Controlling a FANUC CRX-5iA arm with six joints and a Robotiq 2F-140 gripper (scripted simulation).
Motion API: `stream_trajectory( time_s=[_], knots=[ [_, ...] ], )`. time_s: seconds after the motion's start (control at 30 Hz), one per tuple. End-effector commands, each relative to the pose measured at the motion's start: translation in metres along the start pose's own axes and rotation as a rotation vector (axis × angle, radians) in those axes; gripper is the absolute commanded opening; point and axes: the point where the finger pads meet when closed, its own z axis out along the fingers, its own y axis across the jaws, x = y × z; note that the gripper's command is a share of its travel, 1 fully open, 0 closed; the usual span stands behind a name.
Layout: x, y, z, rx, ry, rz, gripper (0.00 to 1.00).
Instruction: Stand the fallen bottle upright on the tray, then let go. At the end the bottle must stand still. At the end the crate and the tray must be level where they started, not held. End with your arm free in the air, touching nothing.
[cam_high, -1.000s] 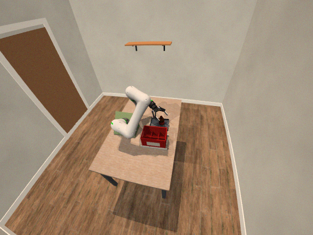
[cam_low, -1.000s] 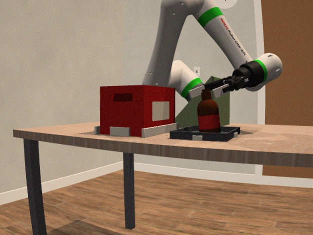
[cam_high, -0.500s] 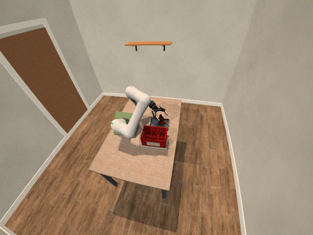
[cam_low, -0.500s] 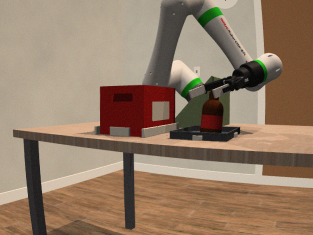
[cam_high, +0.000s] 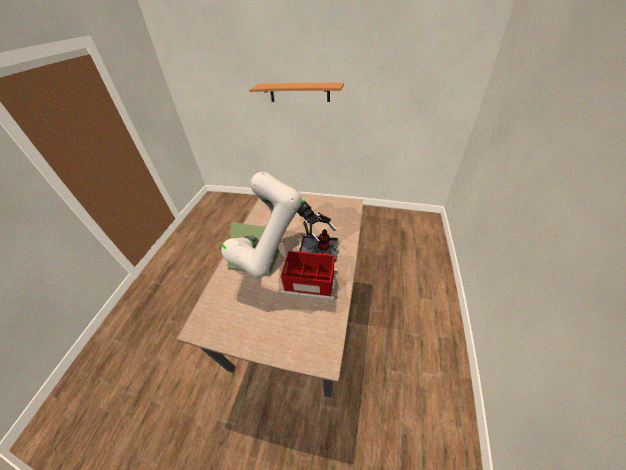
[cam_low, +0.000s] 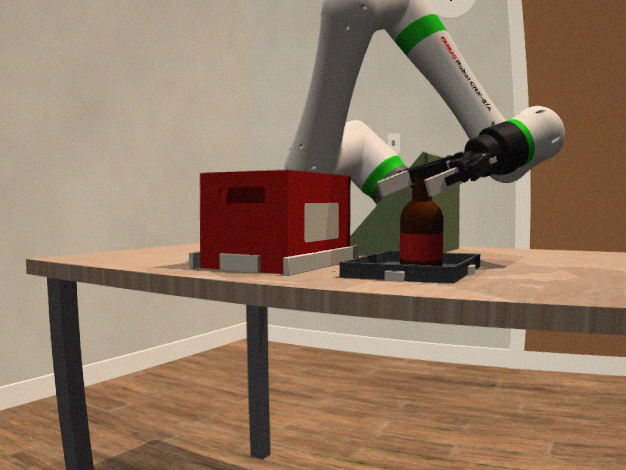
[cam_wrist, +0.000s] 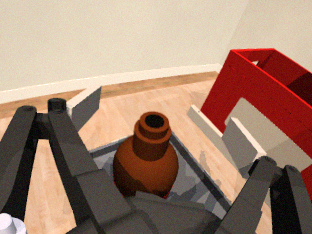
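Observation:
A brown bottle (cam_low: 421, 227) with a red label stands upright on the dark tray (cam_low: 410, 266). It also shows in the wrist view (cam_wrist: 147, 157) and small in the top view (cam_high: 323, 239). My gripper (cam_low: 418, 183) is open, with its fingers spread on either side of the bottle's neck at the level of its top, not touching it. In the wrist view the fingers stand wide to the left and right of the bottle.
A red crate (cam_low: 273, 220) stands on the table just beside the tray, held by grey stops (cam_low: 239, 262). A green block (cam_high: 246, 245) lies behind the arm. The table edge runs close in front of the tray.

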Motion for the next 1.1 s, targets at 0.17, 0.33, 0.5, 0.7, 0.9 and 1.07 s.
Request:
stream_trajectory(
  time_s=[0.17, 0.33, 0.5, 0.7, 0.9, 1.07],
  knots=[
    [0.0, 0.0, 0.0, 0.0, 0.0, 0.0, 1.0],
    [0.0, 0.0, 0.0, 0.0, 0.0, 0.0, 1.0],
    [0.001, 0.0, 0.0, 0.0, 0.0, 0.0, 1.0],
    [0.003, 0.0, -0.001, 0.0, 0.0, 0.0, 1.0],
    [0.009, 0.0, -0.003, 0.0, 0.0, 0.0, 1.0],
    [0.013, 0.0, -0.005, 0.0, 0.0, 0.0, 1.0]
  ],
)
